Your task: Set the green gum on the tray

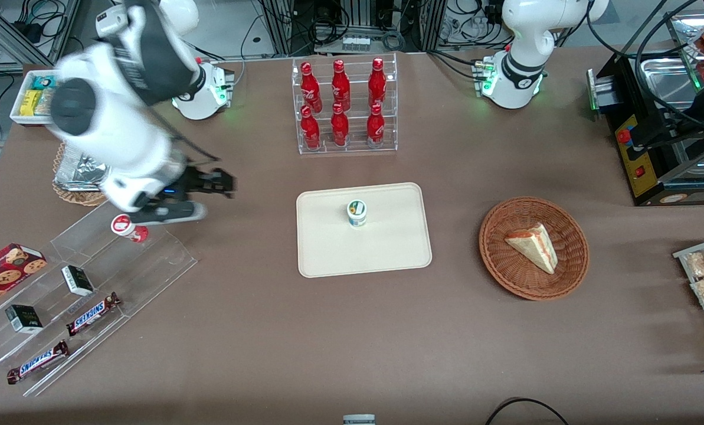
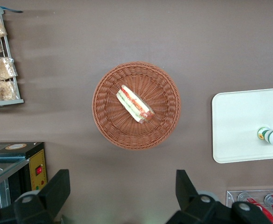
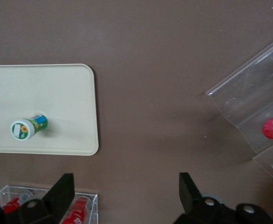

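The green gum (image 1: 357, 213), a small white canister with a green label and round lid, stands upright on the cream-beige tray (image 1: 387, 248) in the middle of the table. It also shows in the right wrist view (image 3: 28, 127) on the tray (image 3: 66, 93), and in the left wrist view (image 2: 271, 136) on the tray (image 2: 239, 121). My right gripper (image 1: 219, 184) is open and empty. It hangs above the bare table well away from the tray, toward the working arm's end, beside the clear shelf. Its fingers (image 3: 62, 189) stand wide apart.
A red-lidded canister (image 1: 128, 228) stands on a clear acrylic shelf (image 1: 80, 295) with candy bars and small boxes. A clear rack of red bottles (image 1: 344, 106) stands farther from the front camera than the tray. A wicker basket with a sandwich (image 1: 533, 248) lies toward the parked arm's end. A foil tray (image 1: 80, 171) sits under the arm.
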`<state>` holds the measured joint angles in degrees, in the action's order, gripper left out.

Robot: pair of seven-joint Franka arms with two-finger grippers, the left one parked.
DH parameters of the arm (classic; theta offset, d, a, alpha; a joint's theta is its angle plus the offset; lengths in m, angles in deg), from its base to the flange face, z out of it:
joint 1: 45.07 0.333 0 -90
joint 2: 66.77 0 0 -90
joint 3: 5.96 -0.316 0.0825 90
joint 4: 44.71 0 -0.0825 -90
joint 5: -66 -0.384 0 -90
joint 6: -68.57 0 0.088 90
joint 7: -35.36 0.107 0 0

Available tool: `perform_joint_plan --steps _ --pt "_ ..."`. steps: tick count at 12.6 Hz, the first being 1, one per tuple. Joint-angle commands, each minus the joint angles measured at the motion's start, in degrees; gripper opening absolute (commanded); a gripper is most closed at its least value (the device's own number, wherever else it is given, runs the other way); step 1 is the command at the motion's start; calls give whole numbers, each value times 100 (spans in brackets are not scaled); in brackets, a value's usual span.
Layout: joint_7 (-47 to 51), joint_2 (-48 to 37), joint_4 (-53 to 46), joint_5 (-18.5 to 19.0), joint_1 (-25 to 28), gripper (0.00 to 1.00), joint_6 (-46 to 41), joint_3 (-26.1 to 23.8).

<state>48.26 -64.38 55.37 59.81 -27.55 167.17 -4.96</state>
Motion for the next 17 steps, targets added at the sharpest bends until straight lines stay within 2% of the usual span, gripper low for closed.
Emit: perform_joint_plan --steps 1,3,7,9,12,17 --pt "-708 -370 152 47 -704 100 -384 -47" --pt "-1017 -485 65 109 -1161 100 -656 -39" --pt "-1123 -415 -208 487 -1663 100 -948 -39" --pt "-1464 -284 -374 478 -1709 100 -939 276" --pt "-1563 -143 -577 470 -1735 100 -939 470" --pt "-1563 7 -674 417 -2007 100 -930 428"
